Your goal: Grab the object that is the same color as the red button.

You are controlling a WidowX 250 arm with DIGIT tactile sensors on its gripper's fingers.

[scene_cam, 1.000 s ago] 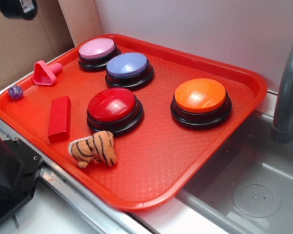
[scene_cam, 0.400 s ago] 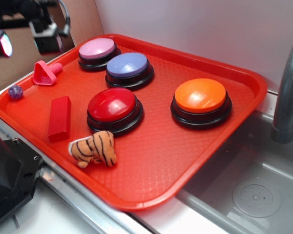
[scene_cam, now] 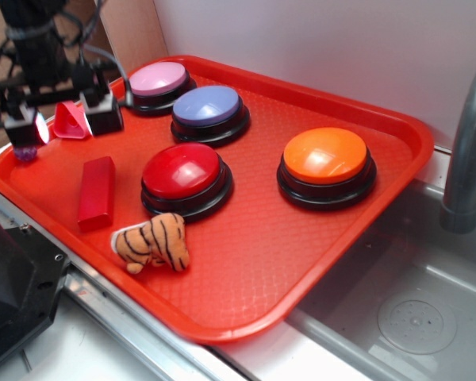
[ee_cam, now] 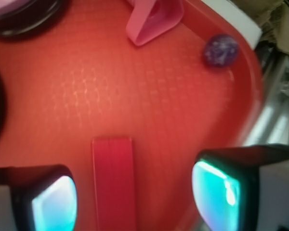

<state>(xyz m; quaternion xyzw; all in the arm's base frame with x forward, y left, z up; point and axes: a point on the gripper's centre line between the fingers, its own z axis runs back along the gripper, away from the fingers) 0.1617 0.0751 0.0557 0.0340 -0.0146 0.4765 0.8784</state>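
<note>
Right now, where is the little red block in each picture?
Exterior: the red block lies at the tray's left side, just left of the red button.
Wrist: it sits bottom center, between the open gripper fingers.
Shared landmark: the pink triangular piece beyond it.

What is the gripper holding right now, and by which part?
Nothing. The gripper is open above the tray; the red block lies between its fingers, ungrasped.

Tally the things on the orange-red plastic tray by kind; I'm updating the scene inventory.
Round push buttons: 4 (pink, blue, red, orange)
Deep-red rectangular block: 1
Pink triangular piece: 1
Small purple ball: 1
Striped plush tiger: 1
Total: 8
</note>
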